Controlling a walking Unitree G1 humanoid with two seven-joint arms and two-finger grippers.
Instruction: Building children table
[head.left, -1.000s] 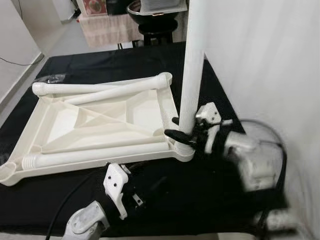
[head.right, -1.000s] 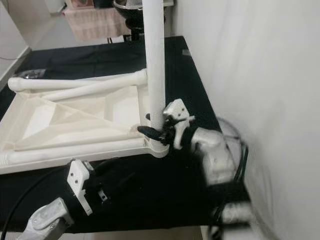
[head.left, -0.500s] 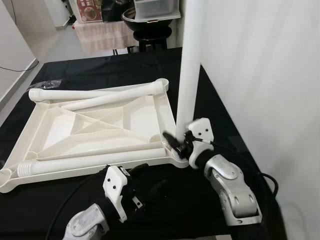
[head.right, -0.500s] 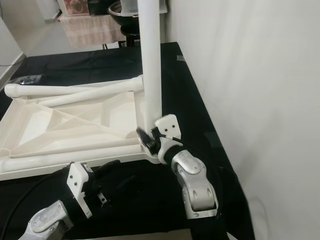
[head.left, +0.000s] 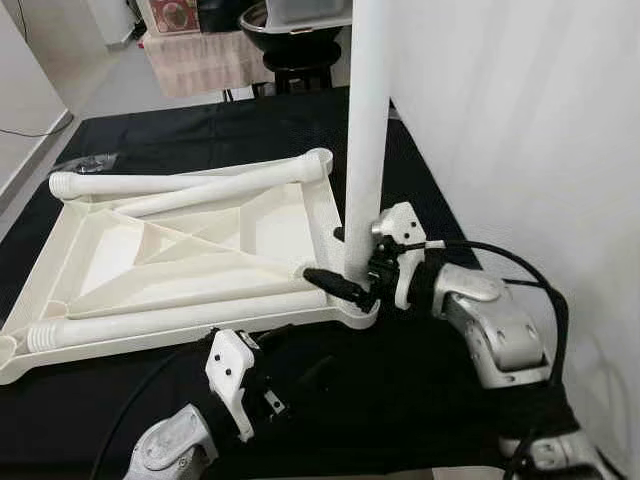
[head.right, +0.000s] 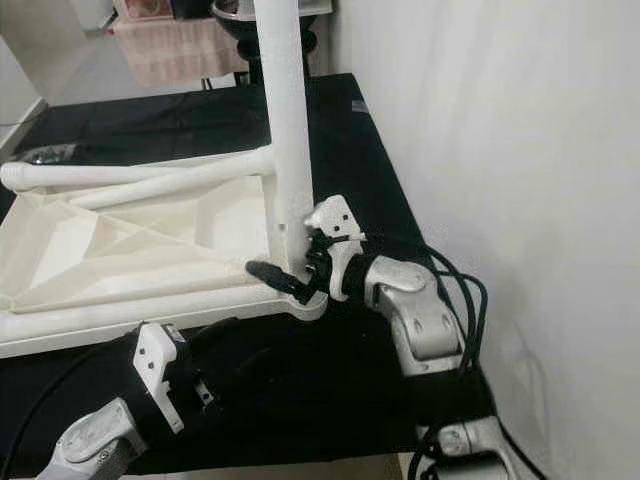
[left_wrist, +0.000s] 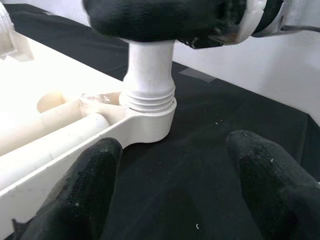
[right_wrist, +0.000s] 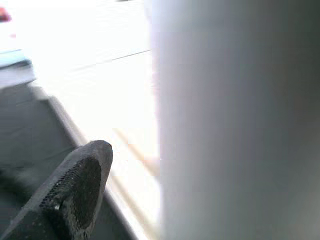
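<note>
R gripper (head.left: 352, 272) pinches upright leg (head.left: 365, 140) low in tabletop's (head.left: 200, 250) corner socket nr black table's (head.left: 440, 380) right edge, L gripper (left_wrist: 170, 190) spread nearby; cross-threading likely if leg tilts.

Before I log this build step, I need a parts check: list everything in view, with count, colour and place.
Tabletop: one, white, lying upside down on the black surface.
Upright leg: one, white, standing in the tabletop's near right corner socket.
Loose legs: three, white, lying on the tabletop.
Black surface: one, under everything.
Wall: white, on the right.
Stool: one, dark, beyond the far edge.
Right gripper: black fingers around the upright leg's base.
Left gripper: open, low before the corner socket.
</note>
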